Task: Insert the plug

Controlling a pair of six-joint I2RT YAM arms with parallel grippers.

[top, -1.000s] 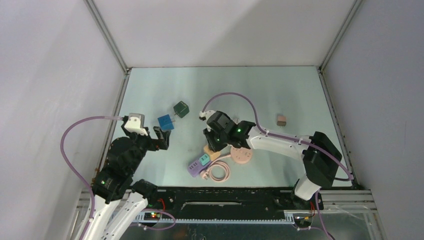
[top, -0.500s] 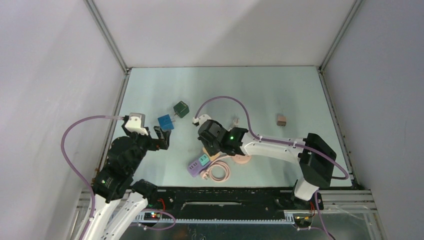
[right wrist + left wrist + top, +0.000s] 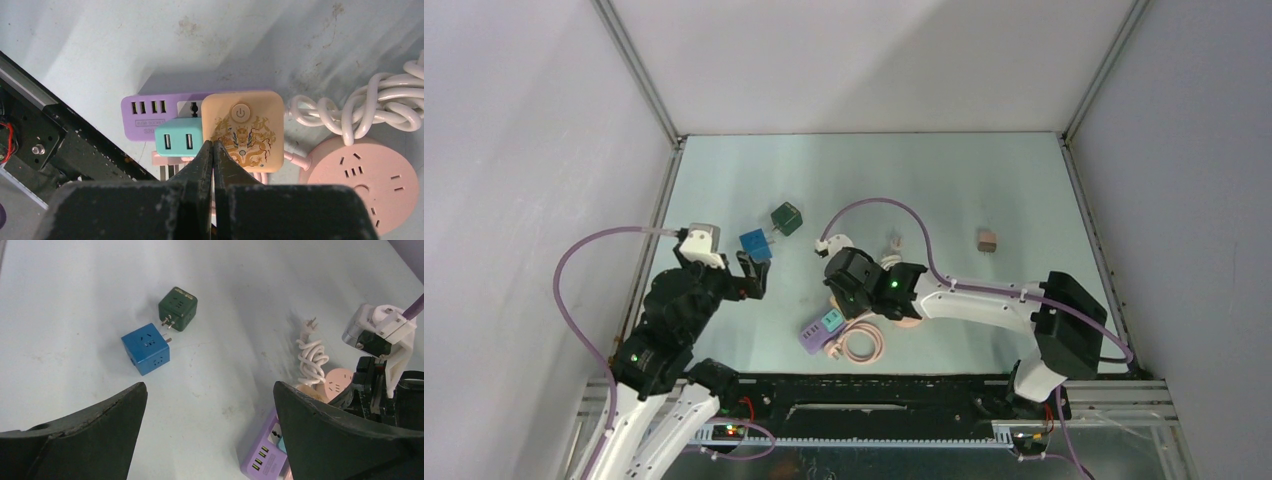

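Right wrist view: a glossy tan square plug (image 3: pixel 243 130) with rounded corners and a printed dragon sits on the lilac plastic power strip (image 3: pixel 150 117), beside a teal USB adapter (image 3: pixel 178 141). The right hand (image 3: pixel 213 150) is closed and empty, its matte black fingers (image 3: pixel 200 170) together over their seam. To the right lie a round pink socket (image 3: pixel 367 182) and a knotted white cord (image 3: pixel 372 107). The left hand (image 3: pixel 209 390) gapes, empty, above the scuffed desk (image 3: pixel 75 290). A second ago the right arm lay slightly farther toward the upper right and hid more of the white cord.

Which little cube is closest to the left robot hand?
The blue cube, just ahead of the left gripper; the dark green cube lies beyond it, the brownish cube far off.
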